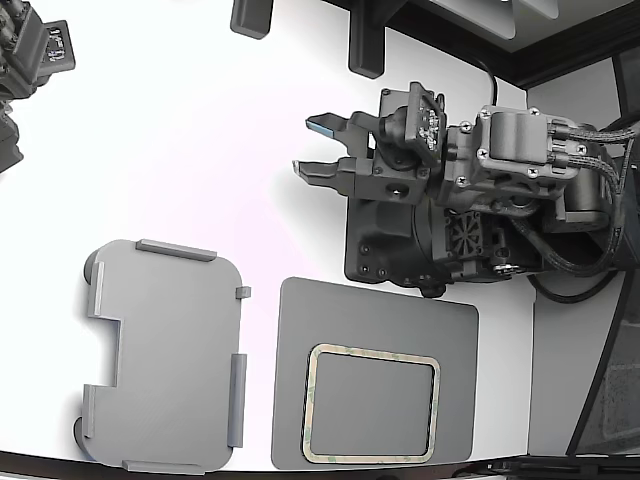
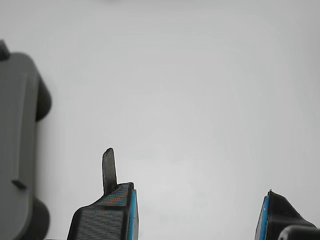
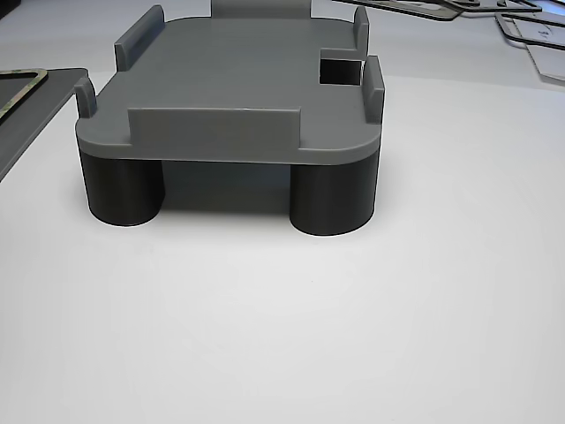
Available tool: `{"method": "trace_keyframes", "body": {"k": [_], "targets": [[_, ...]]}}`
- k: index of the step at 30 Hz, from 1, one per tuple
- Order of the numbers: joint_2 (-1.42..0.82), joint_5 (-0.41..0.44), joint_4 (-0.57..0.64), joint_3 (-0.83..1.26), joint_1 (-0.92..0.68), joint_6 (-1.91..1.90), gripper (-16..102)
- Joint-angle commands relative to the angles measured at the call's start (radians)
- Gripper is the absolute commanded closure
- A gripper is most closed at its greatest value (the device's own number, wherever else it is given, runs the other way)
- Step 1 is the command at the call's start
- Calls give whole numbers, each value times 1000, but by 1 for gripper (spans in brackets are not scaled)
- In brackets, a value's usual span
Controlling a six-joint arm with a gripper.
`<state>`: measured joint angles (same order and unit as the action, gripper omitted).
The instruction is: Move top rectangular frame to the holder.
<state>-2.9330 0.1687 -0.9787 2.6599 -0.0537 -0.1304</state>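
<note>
A: Exterior view: the thin beige-and-green rectangular frame point(image 1: 371, 403) lies flat on the dark grey mat point(image 1: 380, 318), lower middle. The light grey plastic holder point(image 1: 165, 355) is lower left. The black gripper point(image 1: 315, 148) hangs up top, fingers spread, holding nothing.

B: Wrist view: blue-padded fingertips point(image 2: 131, 212) over the white table point(image 2: 200, 100), the holder's edge at left.

A: Other view: holder sits empty. The frame looks light and bendy, so I'd pinch one long side.
</note>
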Motion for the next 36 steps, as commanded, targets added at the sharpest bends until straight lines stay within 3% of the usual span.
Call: {"method": "trace_keyframes", "body": {"k": [1,15,21,25,28,36], "targets": [[-23,0,6,-21,11,2,-14],[-12,-2,5,-60,12,11,-14],[118,6,8,-210,9,78,-13],[405,61,-140,-492,-80,34,-14],[569,40,-285,-680,-137,-14,-14],[730,18,-425,-785,-365,-249,-14]]}}
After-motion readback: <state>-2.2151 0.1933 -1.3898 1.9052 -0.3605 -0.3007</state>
